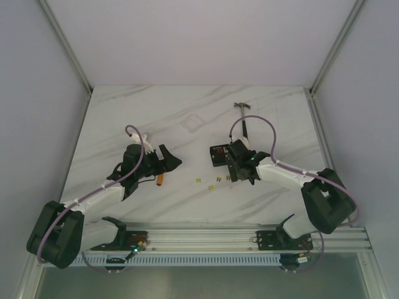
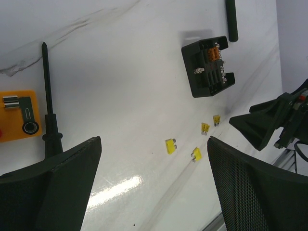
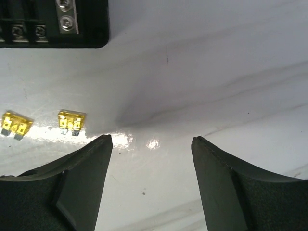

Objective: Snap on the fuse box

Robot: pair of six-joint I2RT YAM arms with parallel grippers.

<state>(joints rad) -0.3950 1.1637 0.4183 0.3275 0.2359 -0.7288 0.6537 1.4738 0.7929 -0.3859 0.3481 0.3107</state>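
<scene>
Fuse box point(image 2: 208, 67) being seen uncovered beside right gripper point(image 3: 151, 139), orange fuses point(image 2: 211, 53) being held inside, yellow fuses point(image 2: 170, 146) being scattered nearby, left gripper point(image 2: 154, 142) well apart, both jaws being held open

Bright even light, soft shadows, glare on glossy table point(image 3: 154, 143)

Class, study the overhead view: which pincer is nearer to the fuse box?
Right. The right pincer sits close beside the fuse box, just to its right and slightly nearer the arm bases. The left pincer is farther off, to the box's left.
</scene>
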